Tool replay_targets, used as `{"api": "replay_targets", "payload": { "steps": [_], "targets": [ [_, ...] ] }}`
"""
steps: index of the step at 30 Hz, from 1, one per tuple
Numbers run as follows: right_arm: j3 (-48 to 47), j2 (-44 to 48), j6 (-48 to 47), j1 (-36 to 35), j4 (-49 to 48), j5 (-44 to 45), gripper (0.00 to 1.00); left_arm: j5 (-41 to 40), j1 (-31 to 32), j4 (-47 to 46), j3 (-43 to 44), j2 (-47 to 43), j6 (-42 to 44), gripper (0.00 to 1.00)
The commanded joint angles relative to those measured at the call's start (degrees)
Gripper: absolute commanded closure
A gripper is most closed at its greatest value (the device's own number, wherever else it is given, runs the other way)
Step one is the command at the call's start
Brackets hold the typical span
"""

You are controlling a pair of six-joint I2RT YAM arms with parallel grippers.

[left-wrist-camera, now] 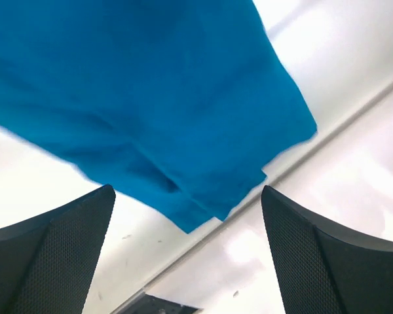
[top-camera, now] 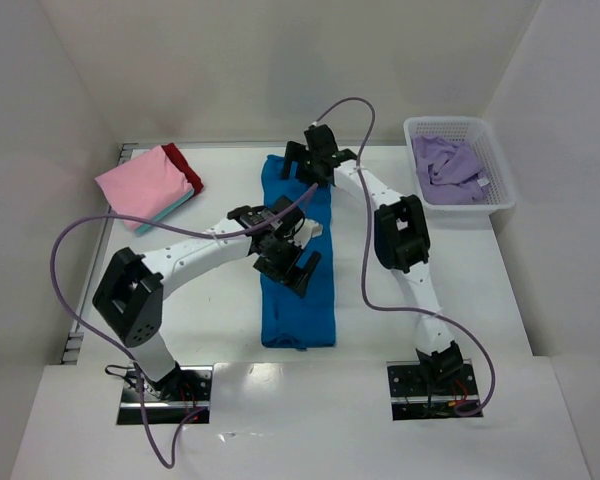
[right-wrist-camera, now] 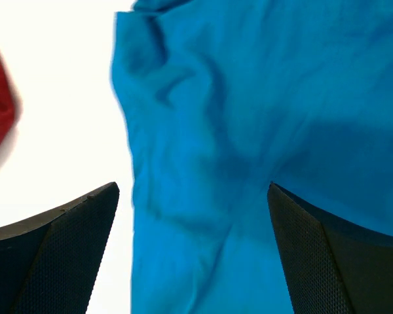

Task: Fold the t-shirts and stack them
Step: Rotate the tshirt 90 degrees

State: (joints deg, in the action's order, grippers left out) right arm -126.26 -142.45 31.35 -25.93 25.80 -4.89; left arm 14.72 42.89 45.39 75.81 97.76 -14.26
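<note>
A bright blue t-shirt (top-camera: 298,310) lies in the middle of the table as a long narrow strip, running from far to near. My left gripper (top-camera: 292,270) hovers open over its middle. In the left wrist view the shirt's near end (left-wrist-camera: 150,85) lies beyond the left gripper (left-wrist-camera: 187,191), and nothing sits between the fingers. My right gripper (top-camera: 310,168) is open above the shirt's far end, with the blue cloth (right-wrist-camera: 249,98) spread under the right gripper (right-wrist-camera: 193,186). A folded pink t-shirt (top-camera: 140,185) lies on a red one (top-camera: 185,162) at the far left. A lavender t-shirt (top-camera: 445,165) is crumpled in the basket.
The white mesh basket (top-camera: 505,195) stands at the far right against the wall. A teal edge shows under the pink stack. An edge of the red shirt (right-wrist-camera: 0,111) shows at the left of the right wrist view. White walls enclose the table on three sides.
</note>
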Motion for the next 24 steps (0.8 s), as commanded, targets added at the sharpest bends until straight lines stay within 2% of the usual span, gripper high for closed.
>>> {"api": "replay_targets", "payload": {
  "steps": [1, 5, 6, 8, 11, 12, 17, 19, 24],
  "targets": [
    [2.0, 11.7, -3.2, 0.3, 0.9, -2.0, 0.00, -10.0, -0.2, 0.1, 2.8, -2.9, -4.9, 0.00],
    [15.7, 24.3, -1.9, 1.0, -4.7, -0.7, 0.00, -18.6, -0.7, -3.6, 1.5, -7.7, -10.5, 0.00],
    [21.8, 29.5, -1.3, 1.8, -6.7, -0.7, 0.00, -18.6, -1.9, -5.1, -1.3, -10.4, -11.4, 0.00],
    [27.0, 33.9, 0.0, 2.9, -7.3, -0.1, 0.00, -18.6, -3.8, -9.5, -4.2, -12.6, -14.1, 0.00],
    [35.8, 41.2, 0.6, 3.5, -7.4, 0.4, 0.00, -13.3, -7.4, -14.5, -8.7, -15.7, -14.1, 0.00],
    [40.3, 42.8, 0.6, 3.5, -7.4, 0.4, 0.00, -9.4, -7.9, -15.4, -9.4, -16.3, -14.1, 0.00],
    [54.7, 53.1, 4.8, 3.5, -7.4, -1.1, 0.00, 0.1, -7.9, -16.8, -13.0, -16.3, -14.3, 0.00],
    [61.5, 57.4, 7.7, 3.5, -7.4, -2.9, 0.00, 3.5, -7.9, -17.3, -16.6, -17.7, -17.6, 0.00],
    [74.3, 65.7, 12.0, -1.5, -5.4, -4.0, 0.00, 2.0, -7.4, -20.0, -26.2, -27.8, -26.6, 0.00]
  ]
}}
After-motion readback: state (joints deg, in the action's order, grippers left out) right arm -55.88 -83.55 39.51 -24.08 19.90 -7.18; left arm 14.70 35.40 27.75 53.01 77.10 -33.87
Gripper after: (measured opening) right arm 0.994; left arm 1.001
